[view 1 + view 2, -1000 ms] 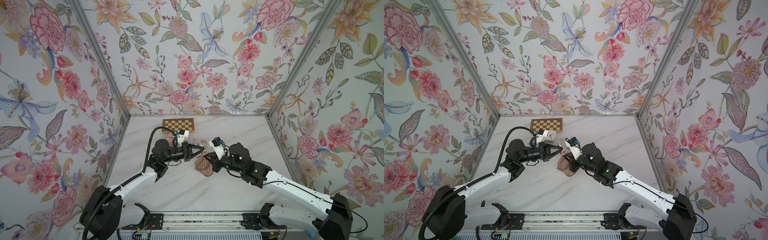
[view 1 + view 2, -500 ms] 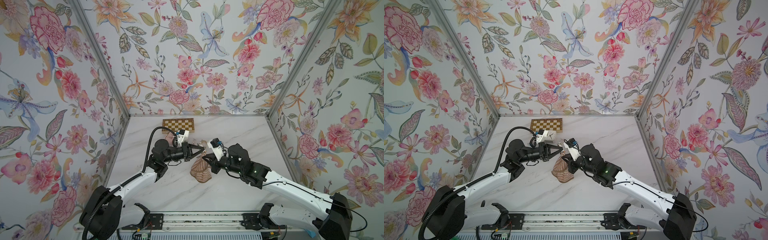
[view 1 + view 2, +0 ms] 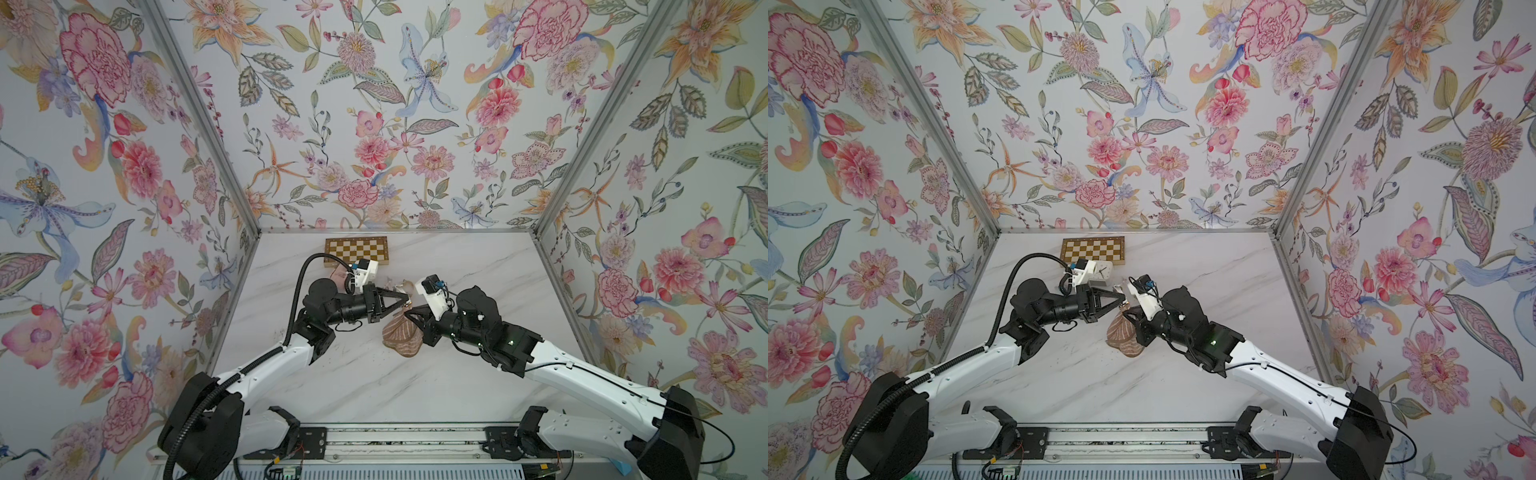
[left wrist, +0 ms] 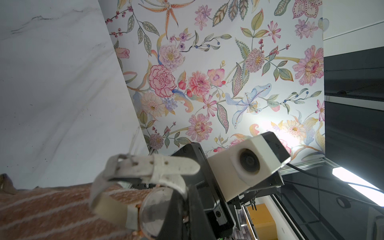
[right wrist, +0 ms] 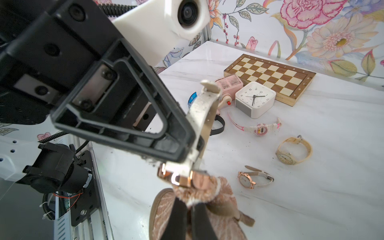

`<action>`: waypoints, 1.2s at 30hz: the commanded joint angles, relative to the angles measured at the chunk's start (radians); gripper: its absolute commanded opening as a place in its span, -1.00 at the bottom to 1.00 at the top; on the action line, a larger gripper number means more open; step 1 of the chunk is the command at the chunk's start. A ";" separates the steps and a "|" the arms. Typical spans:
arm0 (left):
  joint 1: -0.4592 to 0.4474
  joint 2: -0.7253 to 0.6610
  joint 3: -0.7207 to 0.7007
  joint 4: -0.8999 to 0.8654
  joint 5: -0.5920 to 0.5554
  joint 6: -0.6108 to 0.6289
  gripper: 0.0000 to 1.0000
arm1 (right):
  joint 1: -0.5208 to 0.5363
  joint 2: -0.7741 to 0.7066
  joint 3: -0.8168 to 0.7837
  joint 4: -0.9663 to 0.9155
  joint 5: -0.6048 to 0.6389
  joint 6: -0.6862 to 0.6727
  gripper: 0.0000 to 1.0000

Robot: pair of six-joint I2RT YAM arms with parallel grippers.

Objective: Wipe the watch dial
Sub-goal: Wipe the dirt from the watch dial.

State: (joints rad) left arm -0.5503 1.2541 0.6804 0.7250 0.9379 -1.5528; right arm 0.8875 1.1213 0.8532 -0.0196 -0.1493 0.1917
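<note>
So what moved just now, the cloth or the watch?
The right tool, shut on the cloth, slid a little toward the left arm, dragging the cloth along the watch. Nothing was grabbed or dropped. The left tool kept holding the watch still, and the chessboard stayed put.

4 clear watches (image 5: 182,178) (image 5: 260,130) (image 5: 285,158) (image 5: 245,180) — 1 clock (image 5: 254,97), 1 chessboard (image 5: 270,74), 1 cloth (image 5: 224,193).

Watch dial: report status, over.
Left gripper shut on watch, held above table. Right gripper shut on cloth, cloth against watch case. Clock and spare watches lie beyond, not in the way.
</note>
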 commanded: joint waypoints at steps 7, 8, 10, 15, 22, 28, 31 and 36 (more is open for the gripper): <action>-0.008 -0.015 -0.009 -0.024 0.027 0.025 -1.00 | -0.013 -0.047 0.017 0.033 0.015 -0.007 -1.00; -0.009 -0.015 -0.007 -0.024 0.026 0.025 -1.00 | -0.016 -0.044 0.005 0.041 0.012 -0.003 -1.00; -0.008 -0.018 -0.005 -0.027 0.027 0.023 -1.00 | -0.021 -0.037 -0.013 0.057 0.004 0.008 -1.00; -0.009 -0.023 -0.002 -0.042 0.029 0.033 -1.00 | -0.019 -0.036 -0.002 0.052 -0.008 0.014 -1.00; -0.008 -0.010 -0.003 -0.029 0.030 0.030 -1.00 | -0.009 -0.072 0.058 0.015 0.002 -0.002 -1.00; -0.009 -0.015 -0.007 -0.027 0.030 0.025 -1.00 | 0.019 -0.041 0.048 0.050 -0.002 0.009 -1.00; -0.009 -0.022 -0.005 -0.035 0.029 0.025 -1.00 | 0.022 -0.019 0.039 0.067 -0.010 0.016 -1.00; -0.008 -0.028 -0.005 -0.043 0.023 0.030 -1.00 | 0.019 -0.021 0.040 0.066 -0.001 0.004 -1.00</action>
State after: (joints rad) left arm -0.5499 1.2499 0.6804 0.6910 0.9298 -1.5337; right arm 0.9077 1.1007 0.8658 -0.0257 -0.1574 0.1986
